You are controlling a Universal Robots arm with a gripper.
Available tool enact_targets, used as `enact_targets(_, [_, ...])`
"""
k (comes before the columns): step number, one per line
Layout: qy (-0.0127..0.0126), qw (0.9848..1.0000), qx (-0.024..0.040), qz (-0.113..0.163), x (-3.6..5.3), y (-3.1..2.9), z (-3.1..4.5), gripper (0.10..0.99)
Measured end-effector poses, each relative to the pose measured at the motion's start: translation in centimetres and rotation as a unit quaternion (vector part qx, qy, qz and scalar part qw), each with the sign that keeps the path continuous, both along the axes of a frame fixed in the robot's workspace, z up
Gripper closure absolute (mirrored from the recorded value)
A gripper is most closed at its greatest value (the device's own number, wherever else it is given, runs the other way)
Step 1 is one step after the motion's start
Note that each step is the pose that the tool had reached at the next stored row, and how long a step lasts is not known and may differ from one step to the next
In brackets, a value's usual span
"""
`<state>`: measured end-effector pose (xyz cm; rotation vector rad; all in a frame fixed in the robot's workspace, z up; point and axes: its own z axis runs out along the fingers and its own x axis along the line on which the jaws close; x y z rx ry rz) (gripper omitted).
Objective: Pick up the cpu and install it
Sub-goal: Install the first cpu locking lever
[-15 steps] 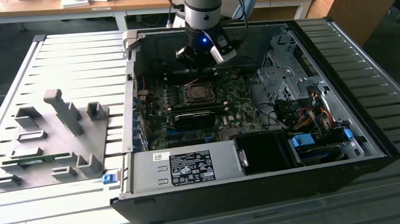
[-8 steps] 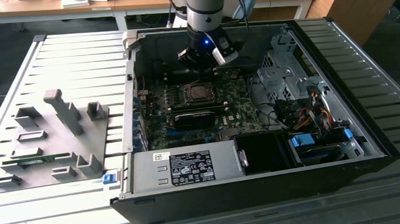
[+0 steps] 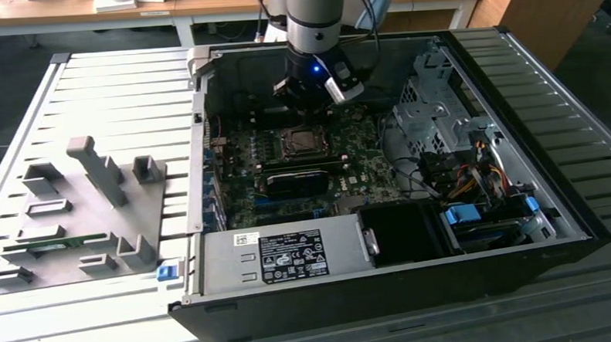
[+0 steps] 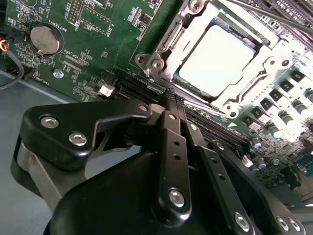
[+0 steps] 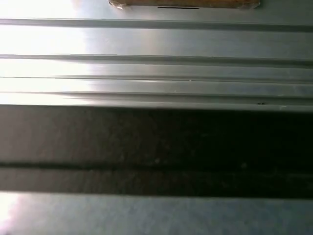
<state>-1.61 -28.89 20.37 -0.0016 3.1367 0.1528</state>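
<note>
Blown-out glare on the cpu (image 4: pixel 215 58)

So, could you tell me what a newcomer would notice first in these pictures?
The open computer case on the slatted table, with the gripper lowered inside it. In the second wrist view, the silvery cpu sits in its socket beyond the shut fingers.

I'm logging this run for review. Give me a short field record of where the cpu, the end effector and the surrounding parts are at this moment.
cpu: silvery square chip lying in the motherboard socket, inside the metal socket frame
end effector: fingers together, nothing between them, hanging over the board beside the socket
arm: reaching down into the open computer case
fixture blocks: grey, on the table at the exterior view's left of the case
memory stick: green, lying in the fixture
</note>
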Motion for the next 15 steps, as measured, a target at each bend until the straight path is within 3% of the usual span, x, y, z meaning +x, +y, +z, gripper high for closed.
enact_targets(15, [0.0, 1.0, -0.0014, 0.0, 0.02, 0.0, -0.38, 0.98])
